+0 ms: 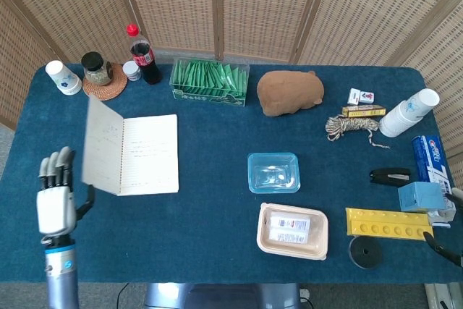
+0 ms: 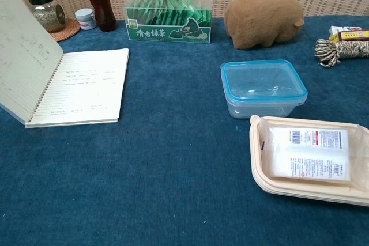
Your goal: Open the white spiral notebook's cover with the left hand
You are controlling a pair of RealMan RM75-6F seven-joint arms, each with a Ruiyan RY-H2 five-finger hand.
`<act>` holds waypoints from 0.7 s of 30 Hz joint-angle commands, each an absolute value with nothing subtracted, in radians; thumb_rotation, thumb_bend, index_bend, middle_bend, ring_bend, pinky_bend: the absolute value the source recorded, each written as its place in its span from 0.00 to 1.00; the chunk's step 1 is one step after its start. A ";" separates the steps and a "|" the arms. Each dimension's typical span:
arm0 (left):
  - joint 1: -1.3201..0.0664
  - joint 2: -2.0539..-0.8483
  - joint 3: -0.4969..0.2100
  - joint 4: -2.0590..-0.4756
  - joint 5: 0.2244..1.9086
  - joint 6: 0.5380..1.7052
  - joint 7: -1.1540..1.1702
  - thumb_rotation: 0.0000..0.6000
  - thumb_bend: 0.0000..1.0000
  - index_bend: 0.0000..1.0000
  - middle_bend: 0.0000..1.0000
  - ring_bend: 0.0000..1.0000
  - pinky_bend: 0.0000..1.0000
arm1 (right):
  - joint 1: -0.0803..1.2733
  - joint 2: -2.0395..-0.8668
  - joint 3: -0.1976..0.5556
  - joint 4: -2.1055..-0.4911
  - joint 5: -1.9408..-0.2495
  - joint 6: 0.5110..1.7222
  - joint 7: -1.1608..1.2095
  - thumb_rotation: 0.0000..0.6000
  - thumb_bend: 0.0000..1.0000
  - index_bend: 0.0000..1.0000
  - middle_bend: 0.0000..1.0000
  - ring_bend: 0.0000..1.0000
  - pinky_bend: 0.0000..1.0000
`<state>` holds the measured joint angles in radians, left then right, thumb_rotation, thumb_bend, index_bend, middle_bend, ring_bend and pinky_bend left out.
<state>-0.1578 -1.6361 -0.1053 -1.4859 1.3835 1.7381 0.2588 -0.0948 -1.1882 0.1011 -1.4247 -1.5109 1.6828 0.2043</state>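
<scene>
The white spiral notebook [image 1: 148, 154] lies on the blue table with a lined, written page showing [image 2: 86, 84]. Its cover [image 1: 102, 147] stands raised past upright, leaning out to the left of the spiral [image 2: 23, 61]. My left hand [image 1: 56, 202] is at the table's left edge, left of the cover and apart from it, fingers straight and spread, holding nothing. The chest view does not show this hand. Only a dark bit of my right hand [image 1: 450, 245] shows at the right edge of the head view, too little to read.
Behind the notebook stand a green tea box [image 1: 210, 82], a cola bottle [image 1: 143, 55], a jar on a coaster [image 1: 97, 70] and paper cups [image 1: 62, 77]. A clear blue-lidded box [image 1: 273, 172], a beige food tray [image 1: 292, 231] and a brown plush [image 1: 289, 92] lie to the right.
</scene>
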 commanded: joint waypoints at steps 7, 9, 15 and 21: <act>-0.080 -1.518 -0.094 -1.561 1.298 1.705 0.279 1.00 0.40 0.00 0.00 0.00 0.00 | -0.082 -1.186 0.098 -1.439 -1.523 1.671 0.187 1.00 0.19 0.20 0.20 0.17 0.29; -0.078 -1.496 -0.090 -1.576 1.316 1.704 0.278 1.00 0.40 0.00 0.00 0.00 0.00 | -0.079 -1.187 0.098 -1.443 -1.524 1.668 0.181 1.00 0.19 0.20 0.20 0.17 0.29; -0.078 -1.423 -0.055 -1.629 1.406 1.686 0.256 1.00 0.40 0.00 0.00 0.00 0.00 | -0.065 -1.187 0.095 -1.459 -1.534 1.653 0.156 1.00 0.18 0.20 0.20 0.17 0.29; -0.073 -1.356 -0.009 -1.677 1.450 1.648 0.259 1.00 0.40 0.00 0.00 0.00 0.00 | -0.057 -1.174 0.093 -1.485 -1.523 1.630 0.129 1.00 0.18 0.20 0.20 0.17 0.29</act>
<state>-0.0761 -1.3677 -0.0182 -1.6661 1.4412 1.6563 0.2563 -0.0585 -1.1756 0.0928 -1.4833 -1.5246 1.6317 0.1310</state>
